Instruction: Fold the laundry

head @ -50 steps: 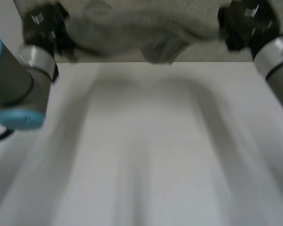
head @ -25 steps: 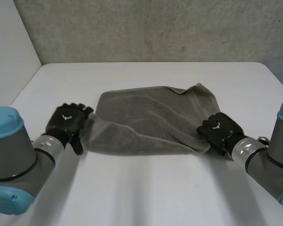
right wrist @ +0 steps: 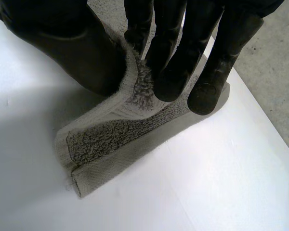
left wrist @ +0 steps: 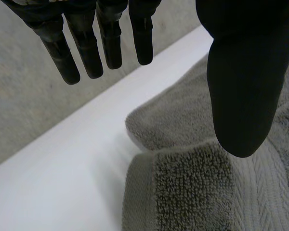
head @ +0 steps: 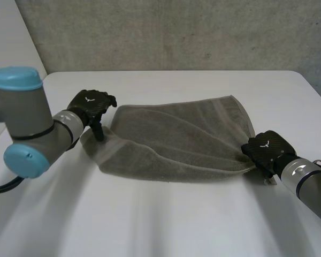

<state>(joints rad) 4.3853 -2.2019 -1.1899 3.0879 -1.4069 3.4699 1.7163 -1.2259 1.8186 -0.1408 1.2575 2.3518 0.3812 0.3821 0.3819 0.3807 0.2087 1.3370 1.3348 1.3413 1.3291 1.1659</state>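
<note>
- The grey towel lies creased, not flat, on the far half of the white table. Its long axis runs from the table's left edge toward its right edge.
- The right hand is at the towel's near corner on the side of the table's right edge. Thumb and fingers pinch the hemmed corner, which stands up off the table surface.
- The left hand is at the towel's opposite end, toward the table's left edge. Its fingers are straight and spread from the thumb above the rumpled corner, holding nothing.
- Judgement: the fold needs both ends held. The free corner lies directly beneath the left hand, the nearer one, which should close on it.
</note>
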